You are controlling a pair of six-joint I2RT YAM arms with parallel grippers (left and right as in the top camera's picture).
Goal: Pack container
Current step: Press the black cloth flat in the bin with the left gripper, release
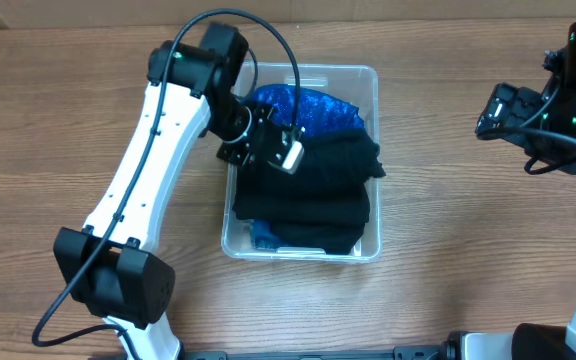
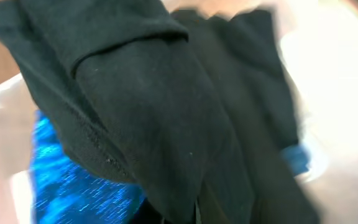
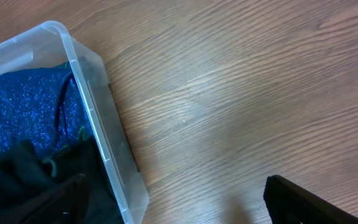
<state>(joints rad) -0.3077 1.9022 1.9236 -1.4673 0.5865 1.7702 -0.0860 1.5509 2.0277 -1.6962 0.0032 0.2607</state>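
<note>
Container sits mid-table, long side running away from the robot, between the 2 arms. It is full of cloth, so its floor is covered. Black cloth is folded on top and fills most of it. Blue sparkly cloth shows at the far end, partly under the black. A small blue bit peeks out at the near left corner; can't tell if it is the same piece.

Left gripper is over the container's far-left part, raised well above the table, jaws pressed together. The fingertips are hidden by the wrist body from above. The left wrist view is blurred and filled with black folds, with no fingers visible, so can't tell whether any cloth is caught between the jaws. Blue cloth shows at the lower left of that view, and a pale container wall is smeared out at the right.

Right gripper is well apart from the container, off to its right over bare table. Its jaws are spread wide with only wood between them. Both fingers are cut off by the bottom edge of the wrist view. The container's corner with blue cloth and a dark strap shows at the left there. Right arm is cropped at the overhead's right edge.
</note>
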